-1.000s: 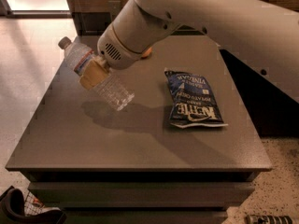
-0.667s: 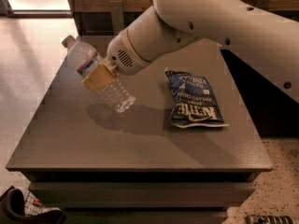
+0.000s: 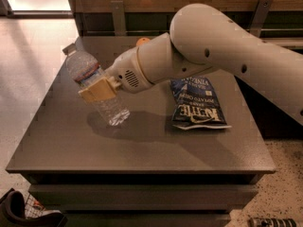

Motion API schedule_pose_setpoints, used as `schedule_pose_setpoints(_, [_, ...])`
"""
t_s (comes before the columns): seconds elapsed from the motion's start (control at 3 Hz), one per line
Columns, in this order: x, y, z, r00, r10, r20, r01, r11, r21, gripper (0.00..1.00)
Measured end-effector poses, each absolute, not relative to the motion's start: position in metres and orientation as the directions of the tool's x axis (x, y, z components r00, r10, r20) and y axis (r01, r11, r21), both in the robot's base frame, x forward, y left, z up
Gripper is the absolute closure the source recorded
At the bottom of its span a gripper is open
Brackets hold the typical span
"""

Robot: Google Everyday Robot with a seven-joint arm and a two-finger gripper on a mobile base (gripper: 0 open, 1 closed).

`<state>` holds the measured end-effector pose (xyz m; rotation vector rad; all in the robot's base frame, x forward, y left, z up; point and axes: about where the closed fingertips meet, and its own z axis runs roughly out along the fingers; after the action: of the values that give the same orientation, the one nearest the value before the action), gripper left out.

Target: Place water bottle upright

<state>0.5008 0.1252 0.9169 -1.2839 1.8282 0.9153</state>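
The water bottle [image 3: 94, 86] is clear and ribbed, with a white cap at the upper left and a red-and-white label band near the neck. It leans, cap toward the upper left, with its base low over the grey table [image 3: 142, 145] on the left half. My gripper [image 3: 98, 91] is shut on the bottle's middle; its tan finger [image 3: 97, 90] lies across the body. The white arm reaches in from the upper right.
A dark blue chip bag [image 3: 196, 103] lies flat to the right of the bottle. An orange object [image 3: 142, 41] shows at the back behind the arm. The table's front edge is close, with a floor drop on the left and front.
The arm has swung lower in the view. The bottle in the gripper has turned more toward upright, its base still low over the table.
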Motion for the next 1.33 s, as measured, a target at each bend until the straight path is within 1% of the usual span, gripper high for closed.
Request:
schedule_pose_setpoints(0.67, [0.480, 0.164, 0.911, -0.278, -0.303, -0.912, -0.951, 0.219, 0.217, 1.00])
schedule_pose_setpoints(1.0, [0.477, 0.173, 0.916, -0.255, -0.279, -0.926, -0.958, 0.203, 0.203, 1.00])
schedule_pose_setpoints(1.33, [0.481, 0.182, 0.923, -0.182, -0.270, -0.945, -0.978, 0.154, 0.144, 1.00])
